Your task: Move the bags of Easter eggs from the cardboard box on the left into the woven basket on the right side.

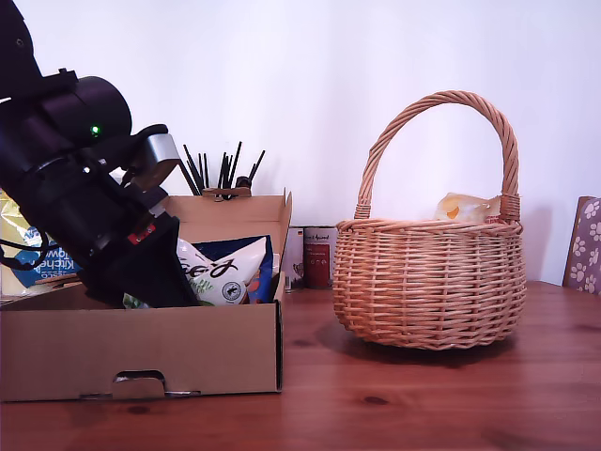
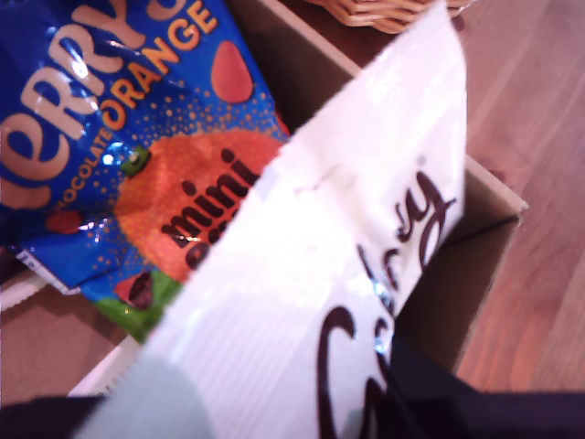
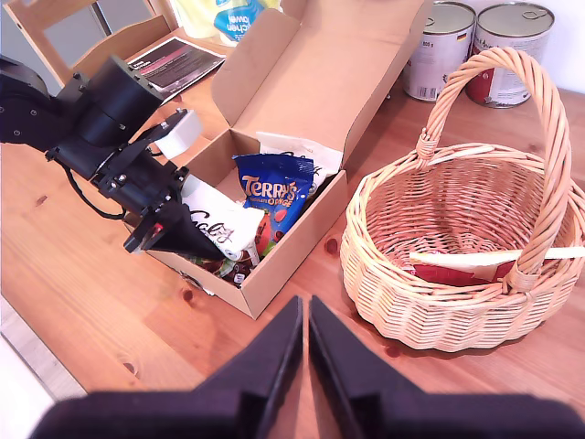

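Note:
The cardboard box (image 1: 141,348) (image 3: 292,247) lies open at the exterior view's left, its lid up. My first gripper (image 3: 178,242) reaches into it and is shut on a white bag with dark script lettering (image 1: 221,272) (image 2: 302,302) (image 3: 219,224), which stands tilted up. A dark blue bag with orange lettering (image 2: 137,137) (image 3: 274,192) stands beside it, and another white bag (image 3: 292,151) sits at the box's back. The woven basket (image 1: 427,282) (image 3: 439,302) stands at the exterior view's right with a bag (image 1: 465,209) (image 3: 484,261) inside. My second gripper (image 3: 306,315) hovers shut above the table, holding nothing.
Two tins (image 3: 475,46) stand behind the basket, one showing as (image 1: 315,256). A yellow and blue towel pack (image 1: 28,254) is behind the box. A holder of black sticks (image 1: 221,174) stands behind the lid. A wooden chair (image 3: 55,37) and a booklet (image 3: 174,59) are beyond the first arm.

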Robot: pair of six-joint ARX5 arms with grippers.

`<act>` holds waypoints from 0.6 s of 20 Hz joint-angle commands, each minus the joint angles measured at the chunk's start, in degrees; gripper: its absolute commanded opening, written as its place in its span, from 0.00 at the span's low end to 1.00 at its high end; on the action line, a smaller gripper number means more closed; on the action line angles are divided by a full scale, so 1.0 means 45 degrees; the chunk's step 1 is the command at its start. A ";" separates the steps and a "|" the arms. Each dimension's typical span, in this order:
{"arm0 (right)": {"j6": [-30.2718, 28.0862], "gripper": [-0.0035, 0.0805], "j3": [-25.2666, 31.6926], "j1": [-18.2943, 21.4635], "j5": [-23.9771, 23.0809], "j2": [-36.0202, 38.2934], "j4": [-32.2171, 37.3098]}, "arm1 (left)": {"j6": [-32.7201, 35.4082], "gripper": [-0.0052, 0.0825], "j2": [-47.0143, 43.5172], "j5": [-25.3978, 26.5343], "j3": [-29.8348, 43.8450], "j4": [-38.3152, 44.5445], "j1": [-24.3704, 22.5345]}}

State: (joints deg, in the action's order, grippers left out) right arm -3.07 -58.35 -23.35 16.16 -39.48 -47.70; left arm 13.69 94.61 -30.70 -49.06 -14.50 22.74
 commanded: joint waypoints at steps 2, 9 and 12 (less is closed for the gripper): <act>-0.0049 0.03 0.0058 -0.0068 0.0087 0.0063 0.0015 | 0.0049 0.12 -0.1001 -0.0019 -0.0151 -0.0403 -0.0053; -0.0321 0.03 0.0058 -0.0068 0.0078 0.0058 -0.0058 | -0.0204 0.12 -0.4143 -0.0194 -0.0151 -0.1088 0.0117; -0.0325 0.03 0.0058 -0.0058 -0.0019 0.0063 -0.0330 | -0.1117 0.12 -0.4541 -0.0146 -0.0151 0.0928 0.0656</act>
State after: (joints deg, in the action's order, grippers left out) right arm -4.38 -58.35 -23.35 16.08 -39.48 -49.06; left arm 9.58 73.95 -31.09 -49.30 -13.02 25.06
